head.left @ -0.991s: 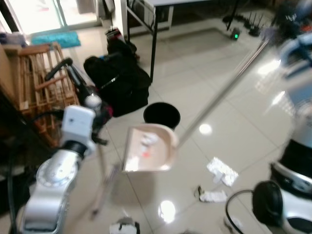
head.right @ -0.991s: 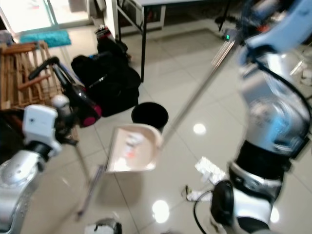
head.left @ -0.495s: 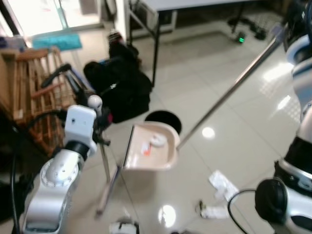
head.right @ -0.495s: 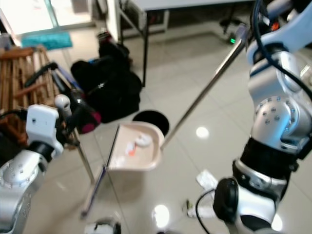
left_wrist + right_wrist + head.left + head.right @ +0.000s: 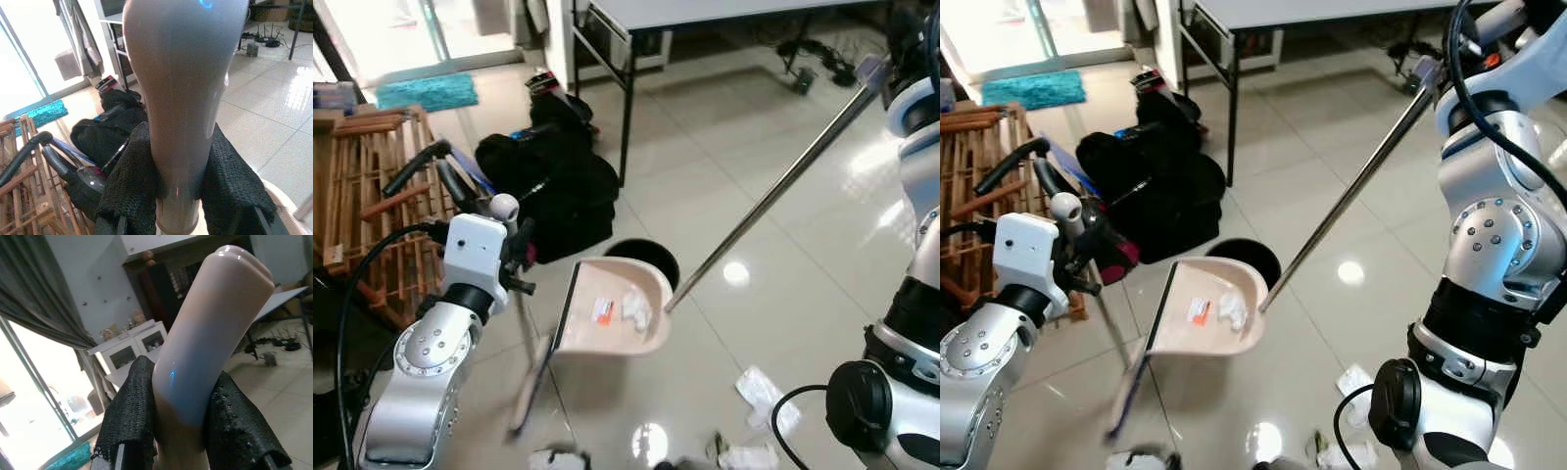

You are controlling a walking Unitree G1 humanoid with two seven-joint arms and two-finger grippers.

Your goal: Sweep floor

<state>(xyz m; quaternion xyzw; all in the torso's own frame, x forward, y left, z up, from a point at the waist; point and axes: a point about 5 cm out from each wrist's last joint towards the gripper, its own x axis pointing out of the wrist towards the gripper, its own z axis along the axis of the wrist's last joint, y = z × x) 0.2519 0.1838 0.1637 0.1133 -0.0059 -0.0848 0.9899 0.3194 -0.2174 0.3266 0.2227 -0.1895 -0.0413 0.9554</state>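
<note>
A beige dustpan (image 5: pixel 612 313) hangs tilted just above the floor, its back edge at the rim of a black bin (image 5: pixel 643 257). White crumpled paper (image 5: pixel 636 308) and an orange-marked scrap (image 5: pixel 601 310) lie in it. Its long metal pole (image 5: pixel 764 201) rises to my right gripper (image 5: pixel 181 421), shut on the pale handle top. My left gripper (image 5: pixel 178 196) is shut on the broom handle (image 5: pixel 505 208); the broom stick (image 5: pixel 524 333) slants down to the floor beside the pan. White litter (image 5: pixel 759 387) lies on the tiles by my right arm.
A black bag (image 5: pixel 548 181) and a vacuum cleaner (image 5: pixel 440 171) sit behind the bin, next to a wooden rack (image 5: pixel 362 206). A table with black legs (image 5: pixel 626 98) stands further back. A teal mat (image 5: pixel 426 90) lies by the glass door. More litter (image 5: pixel 553 458) lies near my feet.
The camera has tipped. The dustpan has moved closer to the bin's rim and the litter in it has slid toward its back wall. Both grippers keep their holds.
</note>
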